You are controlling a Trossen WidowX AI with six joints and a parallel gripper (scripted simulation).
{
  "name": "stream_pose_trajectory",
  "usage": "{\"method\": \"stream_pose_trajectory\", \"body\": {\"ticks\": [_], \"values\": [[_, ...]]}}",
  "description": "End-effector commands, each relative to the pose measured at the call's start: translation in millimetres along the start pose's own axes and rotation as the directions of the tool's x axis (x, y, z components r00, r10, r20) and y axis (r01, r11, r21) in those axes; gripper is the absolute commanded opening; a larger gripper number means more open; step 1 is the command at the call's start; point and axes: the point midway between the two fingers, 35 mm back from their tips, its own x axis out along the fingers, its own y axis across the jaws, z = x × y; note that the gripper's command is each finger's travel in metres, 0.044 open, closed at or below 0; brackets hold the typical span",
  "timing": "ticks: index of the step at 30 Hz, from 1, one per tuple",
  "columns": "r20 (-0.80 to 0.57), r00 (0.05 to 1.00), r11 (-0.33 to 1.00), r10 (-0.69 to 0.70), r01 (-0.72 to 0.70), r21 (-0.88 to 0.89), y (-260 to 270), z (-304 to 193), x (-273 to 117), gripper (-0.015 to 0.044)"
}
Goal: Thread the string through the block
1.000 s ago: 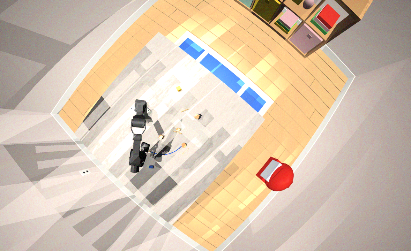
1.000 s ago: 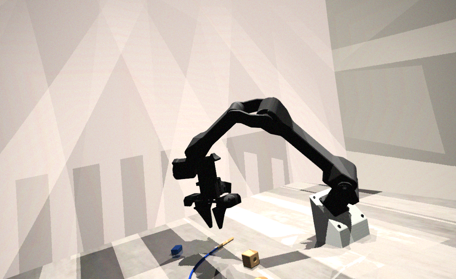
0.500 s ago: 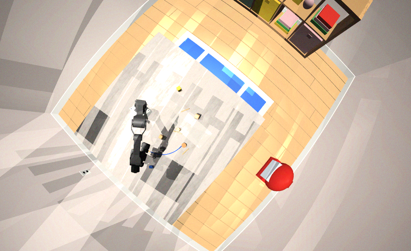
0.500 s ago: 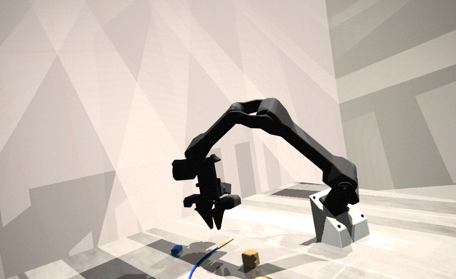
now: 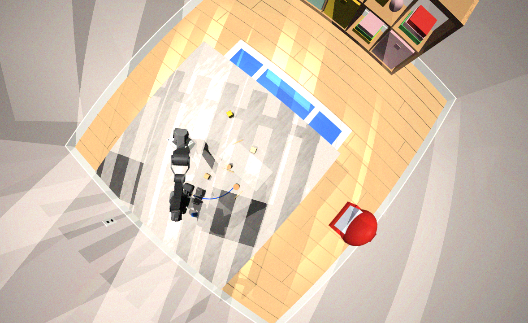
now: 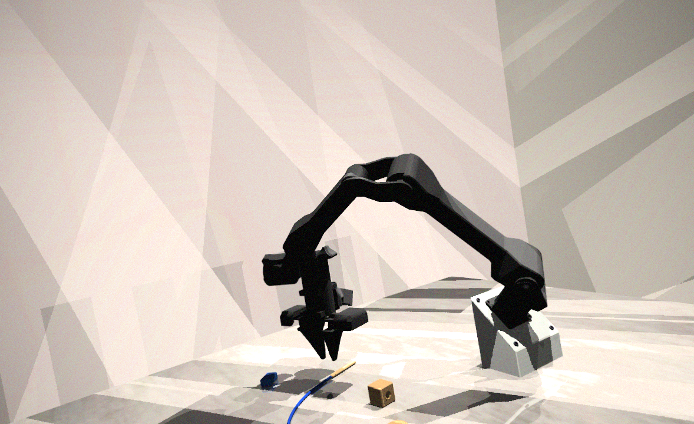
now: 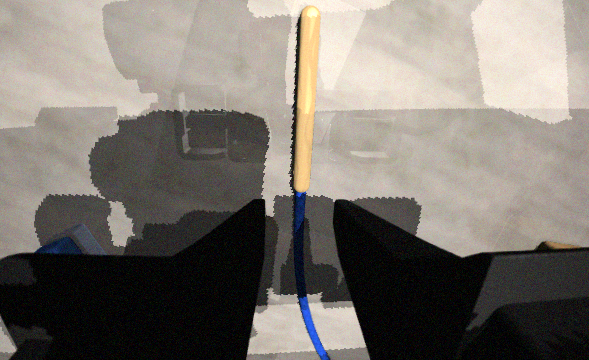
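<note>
Hovers with the gripper pointing down above the blue string, fingers partly spread and grasping nothing. Leaves the string-tied wooden stick on the table, apart from the holed wooden block. Has the string curving to the round wooden button, with a small blue block off to the other side.

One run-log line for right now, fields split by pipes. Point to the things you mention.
jaws [image 6: 327, 360]: part open, holding nothing, above table | stick [image 6: 343, 369] [image 7: 306, 100]: on table, unthreaded | string [image 6: 307, 395] [image 7: 300, 250]: outside block [image 5: 206, 176] [image 6: 381, 393]
</note>
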Motion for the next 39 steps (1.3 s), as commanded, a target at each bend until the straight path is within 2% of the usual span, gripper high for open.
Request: {"method": "stream_pose_trajectory", "body": {"ticks": [1,16,25,30,39], "values": [[-0.002,1.000,1.000,-0.012,0.012,0.011,-1,2,10,0.0125],[-0.003,1.000,1.000,-0.013,0.013,0.011,-3,2,34,0.0125],[-0.003,1.000,1.000,-0.013,0.013,0.011,-3,2,35,0.0125],[0.001,1.000,1.000,-0.009,0.009,0.003,-3,2,33,0.0000],[0.001,1.000,1.000,-0.009,0.009,0.003,-3,2,32,0.0000]]}}
